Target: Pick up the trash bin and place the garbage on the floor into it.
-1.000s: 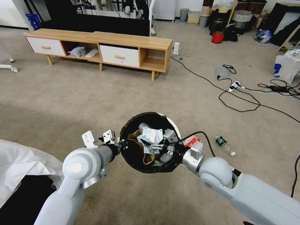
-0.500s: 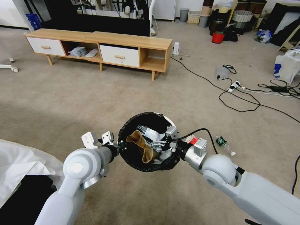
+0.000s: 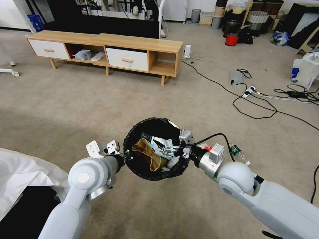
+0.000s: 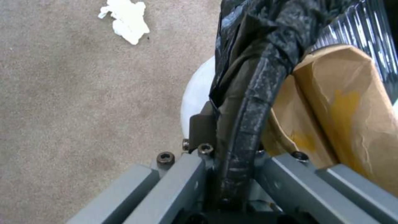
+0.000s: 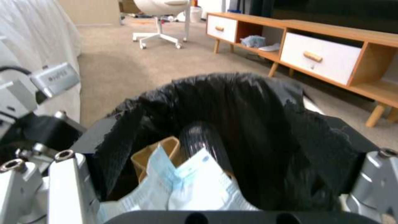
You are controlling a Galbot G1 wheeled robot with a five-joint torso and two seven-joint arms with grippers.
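The trash bin (image 3: 153, 149) is held up off the carpet (image 3: 99, 109), in front of the robot and between its 2 arms. It has a black bag (image 5: 248, 124) over its rim.

The left gripper (image 3: 125, 156) pinches the rim on the bin's left side. In the left wrist view its fingers (image 4: 182, 177) are closed tight on the bag-covered rim, one inside and one outside.

The right gripper (image 3: 172, 150) is over the right side of the bin, just inside the top. Its fingers (image 5: 68, 183) are spread wide apart and hold nothing.

Inside the bin lie a brown paper bag (image 3: 146, 156) and a white and blue wrapper (image 5: 186, 183).

On the carpet, a white tissue (image 4: 124, 20) lies near the bin. A small bottle (image 3: 237, 151) with a green label lies to the right, near the right arm.
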